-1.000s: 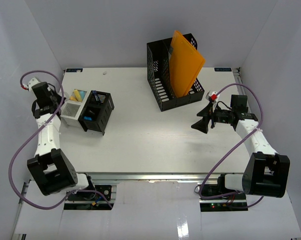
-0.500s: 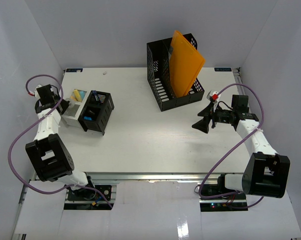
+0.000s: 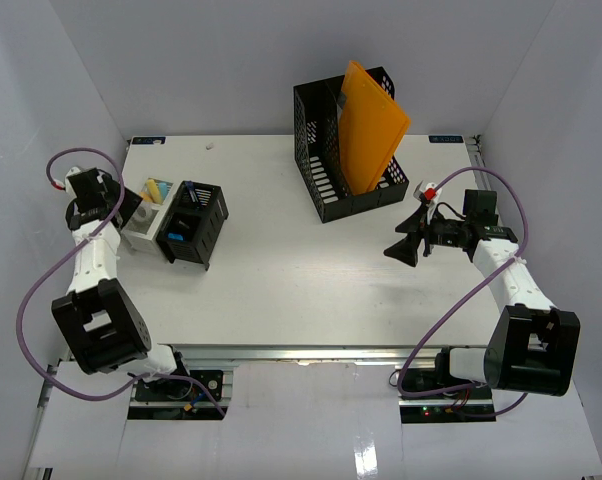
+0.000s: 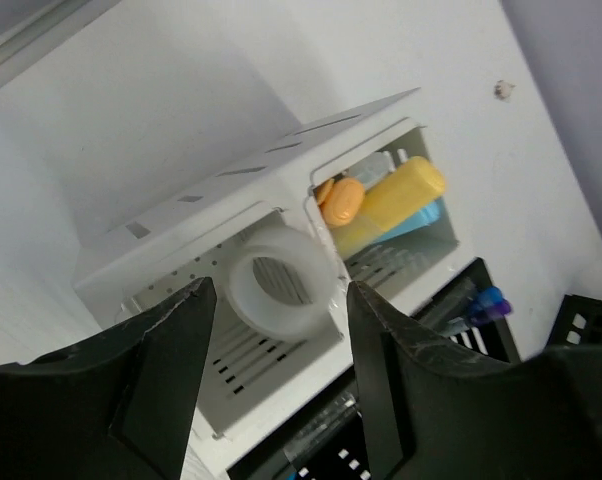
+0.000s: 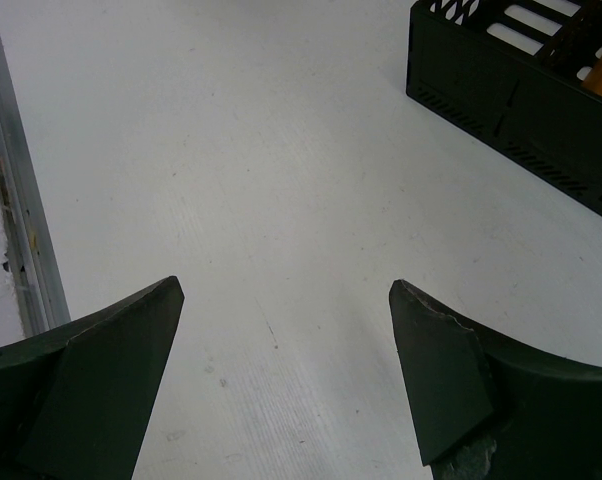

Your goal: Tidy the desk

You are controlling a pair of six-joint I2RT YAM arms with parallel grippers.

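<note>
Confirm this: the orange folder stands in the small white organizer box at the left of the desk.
Wrong. The orange folder stands in the black mesh file holder, not the white organizer box at the left of the desk. The top external view shows it.

Black file holder (image 5: 511, 105) cut by frame edge; speck (image 4: 500, 89) on desk (image 4: 401, 50) unidentifiable.

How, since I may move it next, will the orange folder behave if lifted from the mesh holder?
Probably bendy: the orange folder looks thin and sheet-like, leaning tilted in the black mesh file holder. Likely light for its size. Its smooth face might slip when pinched.
</note>
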